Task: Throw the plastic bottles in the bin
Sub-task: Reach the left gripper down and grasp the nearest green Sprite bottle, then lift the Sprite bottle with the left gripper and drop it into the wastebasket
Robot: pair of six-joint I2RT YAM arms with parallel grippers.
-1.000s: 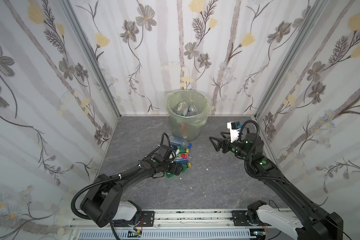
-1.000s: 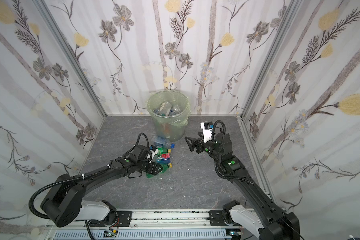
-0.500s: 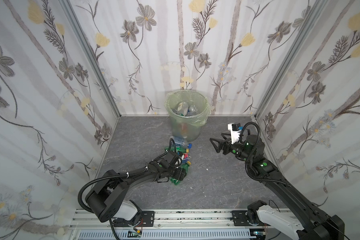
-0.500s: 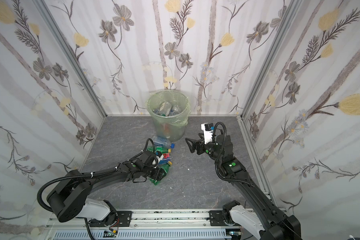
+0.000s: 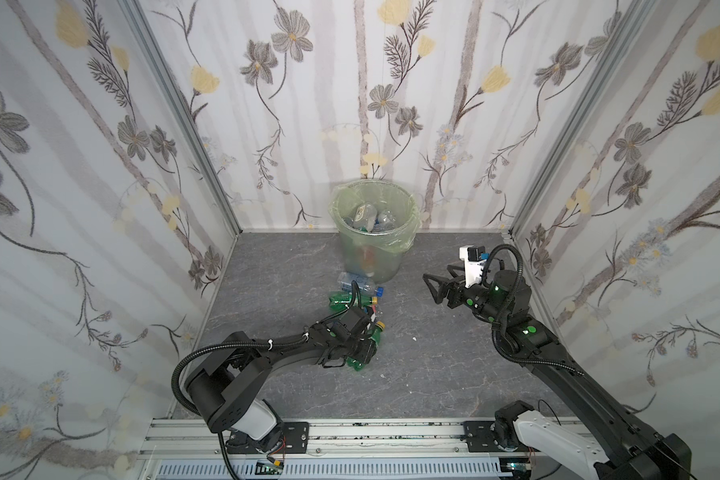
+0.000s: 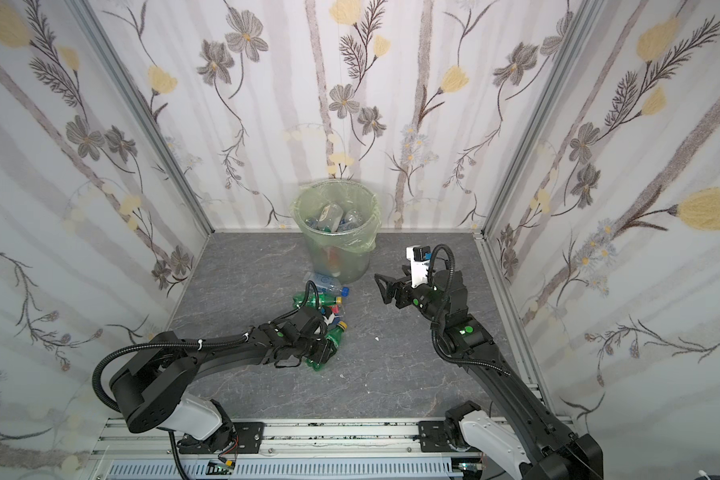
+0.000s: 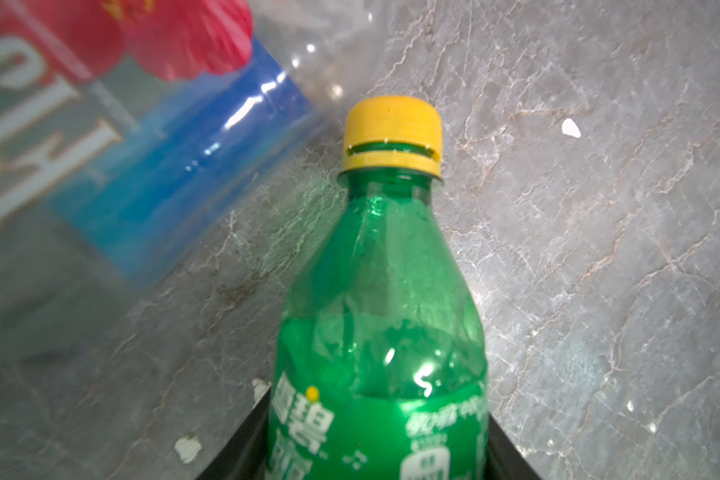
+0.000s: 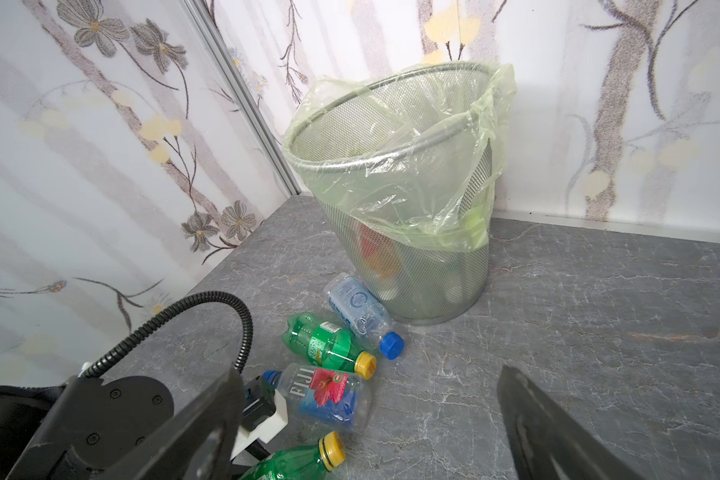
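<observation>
On the near part of the grey desk [image 5: 433, 374], the left hand [image 5: 364, 352] is clamping its fingers [image 7: 242, 453] around the label of a green bottle [image 7: 381, 332]. The bottle's yellow cap is pointing away from the arm. Whether the bottle is resting on the desk cannot be told.

Just beyond it, a clear bottle with a red flower label [image 8: 329, 395] is lying on its side. Past that, a second green bottle [image 8: 323, 343] and a blue-capped clear bottle [image 8: 356, 309] are lying next to each other, the clear one right at the foot of the bin [image 8: 433, 282].

Off to the right, well apart from the heap, the right hand [image 5: 435, 284] is hanging above the desk, pointing toward the middle. Its fingers are spread wide with nothing between them.

The wire-mesh bin, lined with a yellow-green bag, is standing against the back wall, with more bottles [image 5: 368, 216] showing inside.
</observation>
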